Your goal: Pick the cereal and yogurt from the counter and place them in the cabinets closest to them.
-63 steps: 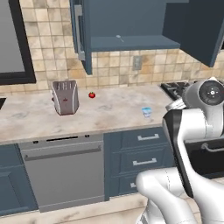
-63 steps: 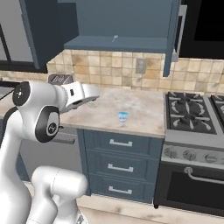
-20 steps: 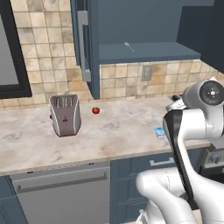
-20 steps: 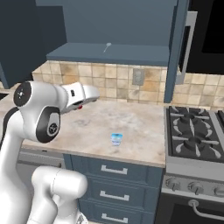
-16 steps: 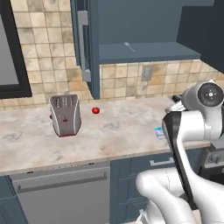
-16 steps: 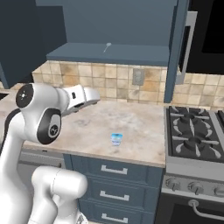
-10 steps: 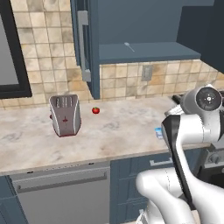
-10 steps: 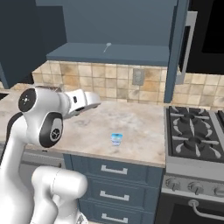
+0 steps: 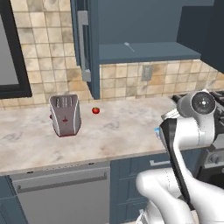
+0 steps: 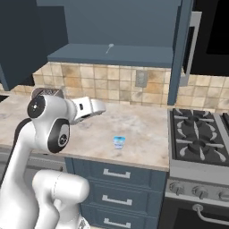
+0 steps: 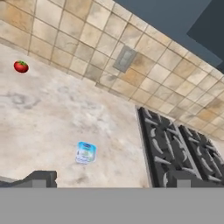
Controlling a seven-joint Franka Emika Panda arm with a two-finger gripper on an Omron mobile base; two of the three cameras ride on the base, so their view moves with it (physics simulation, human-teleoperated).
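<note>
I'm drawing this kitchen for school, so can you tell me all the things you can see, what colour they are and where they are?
yogurt: one, light blue and white, on the counter near its front edge
tomato: one, red, on the counter near the tiled wall
toaster: one, grey, left of the tomato
cabinets: dark blue, open, above the counter
stove: one, black grates, right of the counter
drawers: blue, under the counter
wall outlet: one, grey, on the tiles
gripper: one, dark tips apart, above the yogurt
</note>
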